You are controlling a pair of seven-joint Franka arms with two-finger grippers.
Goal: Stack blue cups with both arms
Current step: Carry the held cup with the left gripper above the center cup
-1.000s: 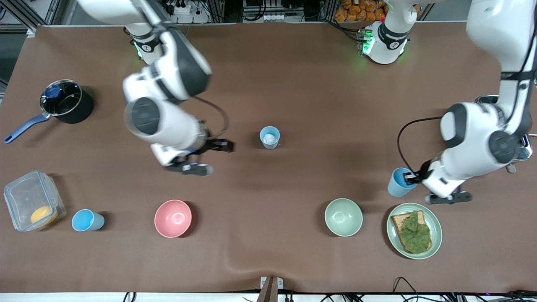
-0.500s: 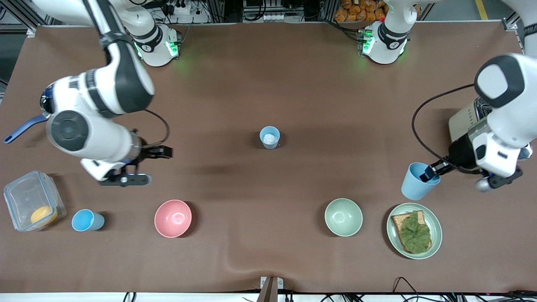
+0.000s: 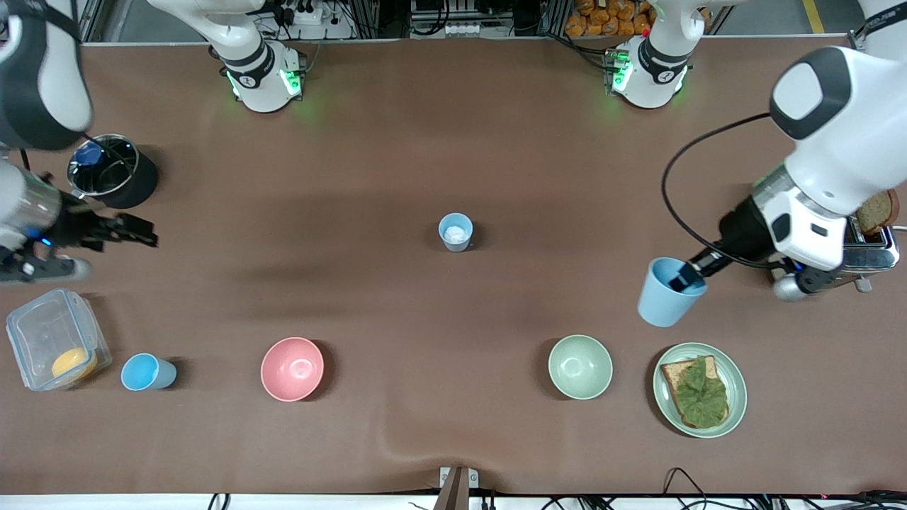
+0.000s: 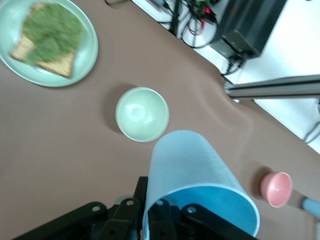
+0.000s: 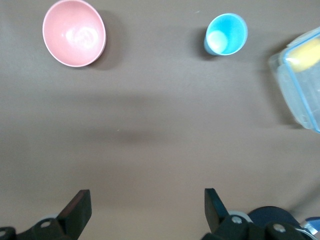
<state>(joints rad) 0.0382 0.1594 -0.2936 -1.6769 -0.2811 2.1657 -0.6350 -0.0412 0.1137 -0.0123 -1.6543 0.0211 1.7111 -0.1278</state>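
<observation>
The tilted light-blue plastic cup (image 3: 665, 301) hangs off the brown table (image 3: 453, 127), pinched by its rim in the left gripper (image 3: 689, 276) near the left arm's end, presumably for carrying to the whitish-inside blue cup (image 3: 455, 231) at mid-table. The right gripper (image 3: 106, 237), fingers apart, hovers at the other end near the black saucepan.

A brown mat covers the table (image 3: 453, 142), rumpled into a low ridge at the edge nearest the front camera, just above a small metal bracket (image 3: 458, 485) clamped there. Above the table's top edge stand aluminium frame posts (image 3: 368, 14), a white power strip (image 3: 309, 13) with plugs, and dark cables. A bag of orange-brown items (image 3: 609, 18), possibly bread rolls, sits there too. Light is soft and even, casting faint shadows on the mat.
</observation>
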